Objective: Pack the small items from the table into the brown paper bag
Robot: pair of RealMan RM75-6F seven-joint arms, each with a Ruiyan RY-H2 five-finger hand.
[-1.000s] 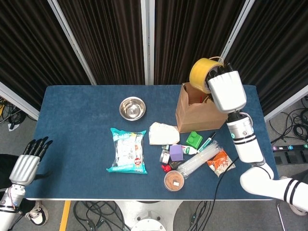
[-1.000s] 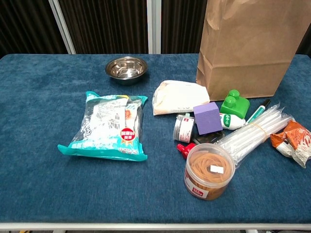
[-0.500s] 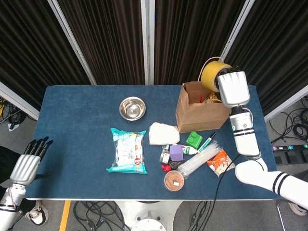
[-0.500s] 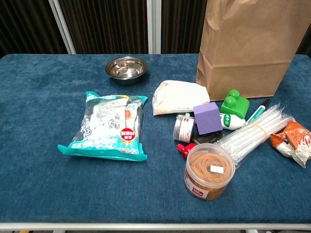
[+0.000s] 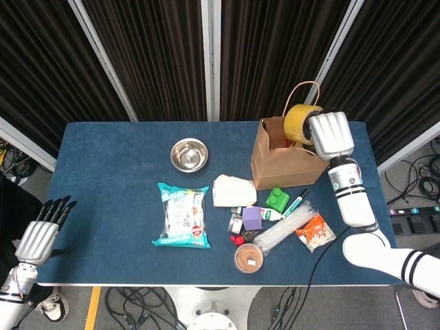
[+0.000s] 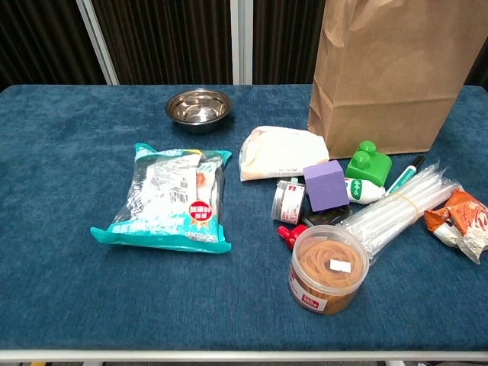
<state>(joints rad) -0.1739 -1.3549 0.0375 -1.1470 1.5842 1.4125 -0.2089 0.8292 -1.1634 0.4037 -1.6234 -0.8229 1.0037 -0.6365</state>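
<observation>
Tape roll (image 5: 302, 122), yellow, gripped by right hand (image 5: 331, 135) w/ fingers wrapped on it, sits over brown paper bag (image 5: 285, 163) mouth; prob. stiff, light, smooth, best held across rim; left hand (image 5: 40, 234) fingers straight, slightly spread, off table.

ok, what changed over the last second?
The right hand, holding the yellow tape roll, went from high over the brown paper bag down to its open top; the roll now sits at the mouth, not released. The left hand stayed open off the table's left edge. The items on the table did not move.
</observation>
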